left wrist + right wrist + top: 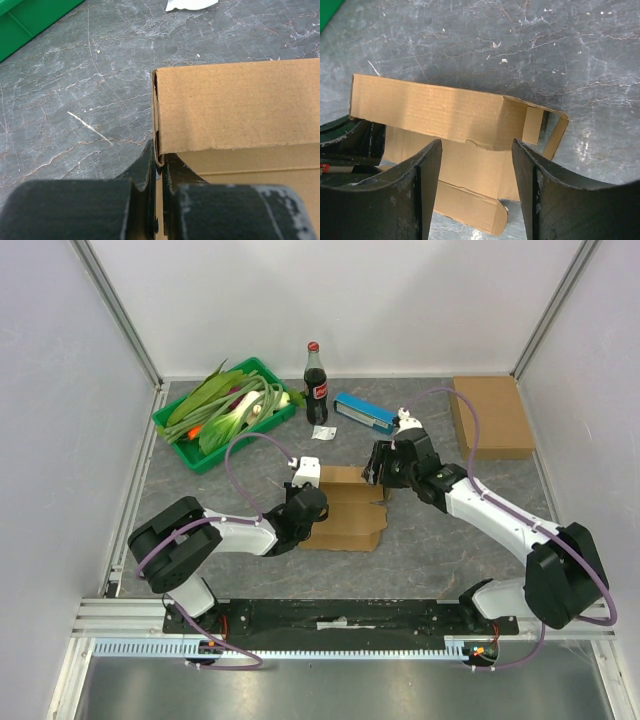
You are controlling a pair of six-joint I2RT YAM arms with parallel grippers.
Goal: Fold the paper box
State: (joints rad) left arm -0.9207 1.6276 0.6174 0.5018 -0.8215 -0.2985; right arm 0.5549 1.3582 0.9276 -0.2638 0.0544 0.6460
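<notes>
Tightly left jaws pinch box (pixel 235 105), right spread

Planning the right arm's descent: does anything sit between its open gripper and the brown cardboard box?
Nothing visible does. The right gripper hangs open over the raised wall of the brown cardboard box; the left gripper pinches its left end, aside.

The paper box (pixel 345 515) is plain brown, the table (pixel 450 540) grey with white veins
</notes>
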